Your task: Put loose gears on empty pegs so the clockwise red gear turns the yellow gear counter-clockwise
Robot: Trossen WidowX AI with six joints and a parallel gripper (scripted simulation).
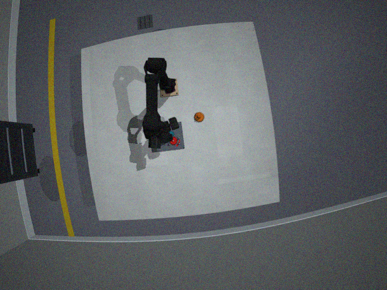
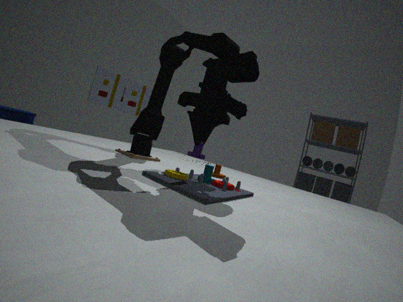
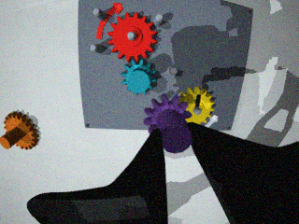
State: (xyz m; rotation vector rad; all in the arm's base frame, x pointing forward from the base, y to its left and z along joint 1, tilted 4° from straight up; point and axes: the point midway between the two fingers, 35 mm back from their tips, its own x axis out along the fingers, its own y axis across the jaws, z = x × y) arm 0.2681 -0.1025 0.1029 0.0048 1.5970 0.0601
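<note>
My gripper is shut on the handle of the purple gear and holds it above the board. The grey board carries the red gear and the yellow gear with its black stripe. The teal gear lies flat on the board, next to the red gear. The orange gear stands on the table. In the wrist view the purple gear partly covers the yellow gear's edge.
Bare pegs stand around the red gear, including one peg at its upper right. Another bare peg stands between the teal and yellow gears. The red arrow lies beside the red gear. The arm's wooden base plate is on the table.
</note>
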